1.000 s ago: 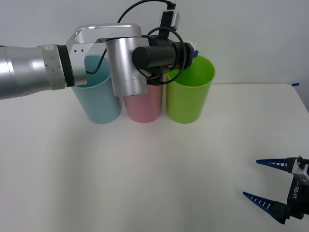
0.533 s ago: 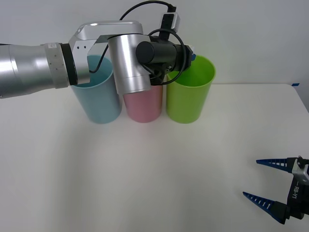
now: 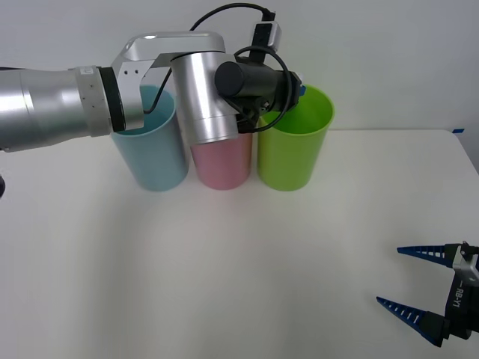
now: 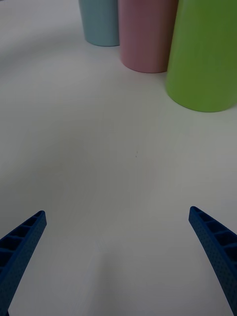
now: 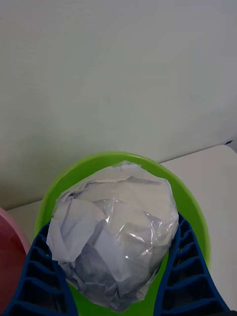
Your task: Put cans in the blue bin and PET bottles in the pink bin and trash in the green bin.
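Three bins stand in a row at the back of the table: the blue bin (image 3: 153,153), the pink bin (image 3: 221,163) and the green bin (image 3: 293,142). My left arm reaches across above them, and its gripper (image 3: 298,84) sits over the green bin's rim. In the left wrist view that gripper (image 5: 113,276) is shut on the trash (image 5: 116,229), a crumpled whitish ball held right above the green bin's (image 5: 195,207) opening. My right gripper (image 3: 419,288) rests open at the table's front right, well away from the bins.
The right wrist view looks over bare white table (image 4: 113,148) toward the green bin (image 4: 205,54), pink bin (image 4: 145,34) and blue bin (image 4: 101,22). A plain wall stands behind the bins. A bit of blue tape (image 3: 458,130) marks the table's far right edge.
The left arm has barely moved, still holding the trash over the green bin. The right arm has not moved.
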Tool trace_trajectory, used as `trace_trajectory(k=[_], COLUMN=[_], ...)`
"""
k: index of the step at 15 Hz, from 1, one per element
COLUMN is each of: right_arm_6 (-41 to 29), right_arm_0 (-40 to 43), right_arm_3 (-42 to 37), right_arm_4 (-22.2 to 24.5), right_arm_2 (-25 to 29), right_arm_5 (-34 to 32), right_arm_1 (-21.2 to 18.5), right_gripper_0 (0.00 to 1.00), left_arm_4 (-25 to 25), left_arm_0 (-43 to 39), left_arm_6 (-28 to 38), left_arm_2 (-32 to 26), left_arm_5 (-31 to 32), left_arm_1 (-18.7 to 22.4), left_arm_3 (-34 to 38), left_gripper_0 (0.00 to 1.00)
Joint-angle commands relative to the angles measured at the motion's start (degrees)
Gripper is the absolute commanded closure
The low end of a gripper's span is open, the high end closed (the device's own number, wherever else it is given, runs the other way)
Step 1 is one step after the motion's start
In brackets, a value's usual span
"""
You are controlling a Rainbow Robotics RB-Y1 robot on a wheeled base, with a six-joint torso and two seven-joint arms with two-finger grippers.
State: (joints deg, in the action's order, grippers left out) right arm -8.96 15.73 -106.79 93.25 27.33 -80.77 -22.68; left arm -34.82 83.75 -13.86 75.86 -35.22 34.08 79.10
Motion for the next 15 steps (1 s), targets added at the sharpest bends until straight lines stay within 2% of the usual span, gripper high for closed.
trace_trajectory(k=[1, 10, 11, 12, 14, 15], right_arm_6=[0.0, 0.0, 0.0, 0.0, 0.0, 0.0], right_arm_0=[0.0, 0.0, 0.0, 0.0, 0.0, 0.0], right_arm_3=[0.0, 0.0, 0.0, 0.0, 0.0, 0.0], right_arm_4=[0.0, 0.0, 0.0, 0.0, 0.0, 0.0], right_arm_2=[0.0, 0.0, 0.0, 0.0, 0.0, 0.0], right_arm_5=[0.0, 0.0, 0.0, 0.0, 0.0, 0.0], right_arm_1=[0.0, 0.0, 0.0, 0.0, 0.0, 0.0], right_gripper_0=[0.00, 0.00, 0.00, 0.00, 0.00, 0.00], left_arm_4=[-0.4, -1.9, -1.9, -1.9, -1.9, -1.8], left_arm_0=[0.2, 0.5, 0.5, 0.5, 0.5, 0.5], left_arm_6=[0.0, 0.6, 0.9, 0.9, 1.0, 1.2], left_arm_2=[0.0, 0.0, 0.0, -0.1, 0.0, 0.0], left_arm_5=[0.7, 1.0, 1.0, 1.0, 1.1, 1.1], left_arm_1=[-1.3, -1.8, -1.8, -1.8, -1.8, -1.9], left_arm_3=[-2.5, -3.4, -3.7, -3.8, -3.7, -3.7], left_gripper_0=[1.00, 1.00, 0.82, 0.55, 0.12, 0.00])
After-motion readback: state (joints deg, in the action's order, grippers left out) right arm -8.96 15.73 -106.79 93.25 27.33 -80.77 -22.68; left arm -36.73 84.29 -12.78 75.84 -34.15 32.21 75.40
